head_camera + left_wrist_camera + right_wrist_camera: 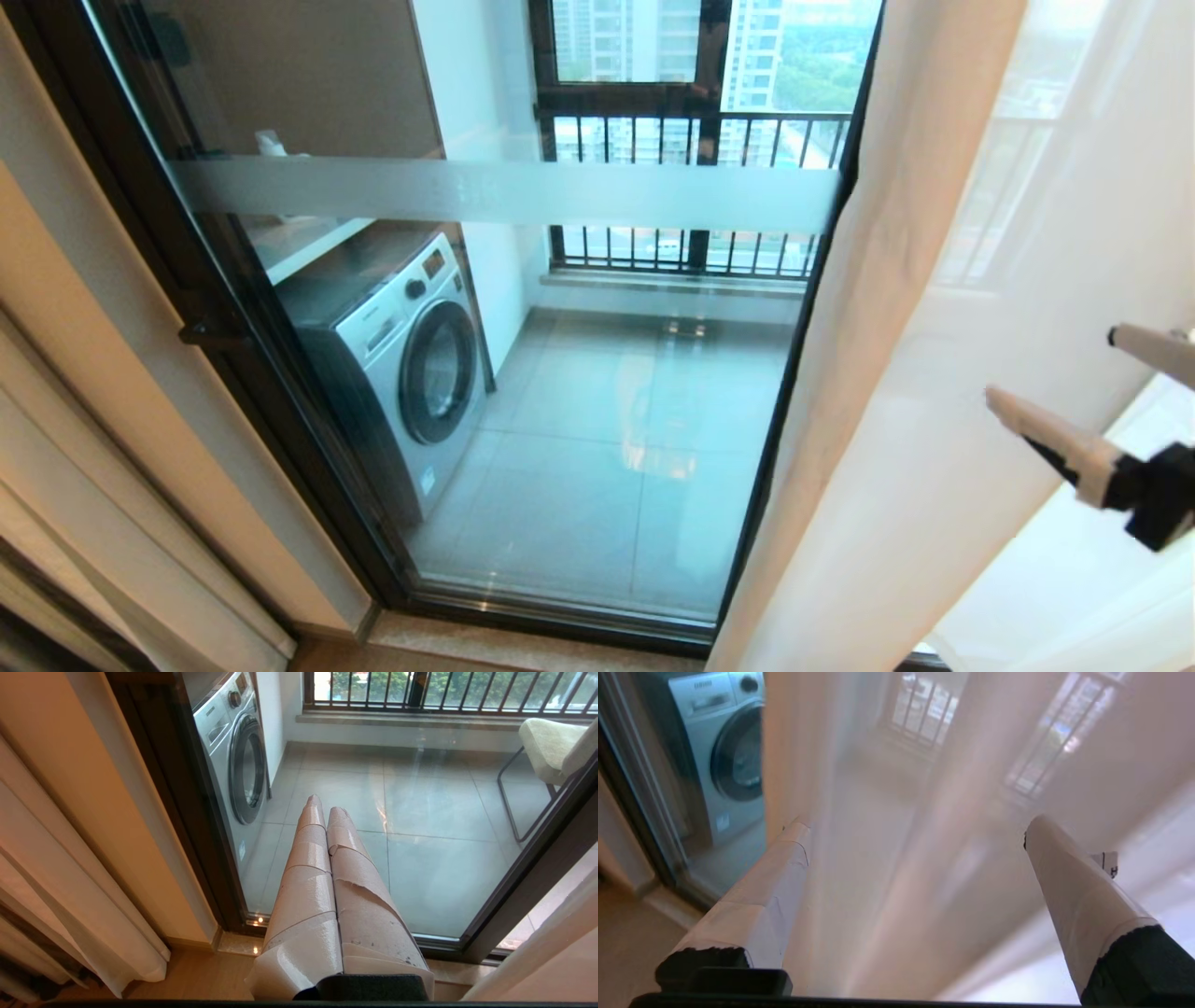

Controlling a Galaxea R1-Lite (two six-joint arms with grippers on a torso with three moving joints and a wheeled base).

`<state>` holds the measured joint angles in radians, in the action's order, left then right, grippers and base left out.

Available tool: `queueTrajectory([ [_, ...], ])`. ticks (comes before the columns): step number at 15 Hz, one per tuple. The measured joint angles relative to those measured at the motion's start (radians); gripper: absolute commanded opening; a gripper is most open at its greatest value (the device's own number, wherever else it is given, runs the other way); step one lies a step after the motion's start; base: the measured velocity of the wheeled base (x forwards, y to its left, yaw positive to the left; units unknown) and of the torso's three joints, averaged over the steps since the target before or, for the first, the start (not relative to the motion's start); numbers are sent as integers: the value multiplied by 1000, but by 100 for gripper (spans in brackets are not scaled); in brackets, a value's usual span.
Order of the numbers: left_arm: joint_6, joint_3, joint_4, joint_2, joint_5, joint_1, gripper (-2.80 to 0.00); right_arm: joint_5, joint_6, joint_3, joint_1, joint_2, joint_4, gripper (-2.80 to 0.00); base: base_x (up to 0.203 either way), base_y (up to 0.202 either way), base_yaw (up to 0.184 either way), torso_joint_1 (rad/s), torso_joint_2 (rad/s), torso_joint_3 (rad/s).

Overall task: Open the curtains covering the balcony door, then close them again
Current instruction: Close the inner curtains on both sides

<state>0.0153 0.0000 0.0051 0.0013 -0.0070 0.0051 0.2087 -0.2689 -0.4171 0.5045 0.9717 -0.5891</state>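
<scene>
The balcony door (pixel 597 392) stands bare across the middle of the head view, its frosted band (pixel 504 191) running over the glass. A sheer white curtain (pixel 896 373) hangs gathered along the door's right frame. My right gripper (pixel 1050 366) is open at the right edge, its fingers pointing at this fabric. In the right wrist view the curtain (pixel 896 868) fills the space ahead of the wide-apart right gripper (pixel 917 826); nothing is pinched. Another curtain panel (pixel 93 914) hangs at the left wall. My left gripper (pixel 323 807) is shut and empty, pointing at the door (pixel 420 826) low down.
A washing machine (pixel 411 364) stands behind the glass on the balcony's left side. The black-barred railing (pixel 691 140) closes the balcony's far end. A cream chair (pixel 546 746) sits on the balcony at the right. A dark door frame (pixel 233 336) and stone threshold (pixel 523 644) border the glass.
</scene>
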Motion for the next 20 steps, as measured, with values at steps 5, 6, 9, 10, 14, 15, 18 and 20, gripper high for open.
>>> queueTrajectory([
  [5,0,0,0,0,0,0,-280,2,-10,195,-6,-251,144,-280,0,0,0,0,0,0],
  [6,0,0,0,0,0,0,-280,4,-10,206,-24,-287,212,-280,0,0,0,0,0,0],
  [9,0,0,0,0,0,0,-280,8,-2,215,-125,-346,361,-280,0,0,0,0,0,0],
  [10,0,0,0,0,0,0,-280,5,3,215,-190,-350,368,-280,0,0,0,0,0,0],
  [14,0,0,0,0,0,0,-280,-51,21,237,-379,-372,365,-280,0,0,0,0,0,0],
  [15,0,0,0,0,0,0,-280,-54,24,250,-387,-393,366,-280,0,0,0,0,0,0],
  [18,0,0,0,0,0,0,-280,-57,28,316,-394,-490,378,-280,0,0,0,0,0,0],
  [20,0,0,0,0,0,0,-280,-57,27,359,-394,-583,423,-280,0,0,0,0,0,0],
])
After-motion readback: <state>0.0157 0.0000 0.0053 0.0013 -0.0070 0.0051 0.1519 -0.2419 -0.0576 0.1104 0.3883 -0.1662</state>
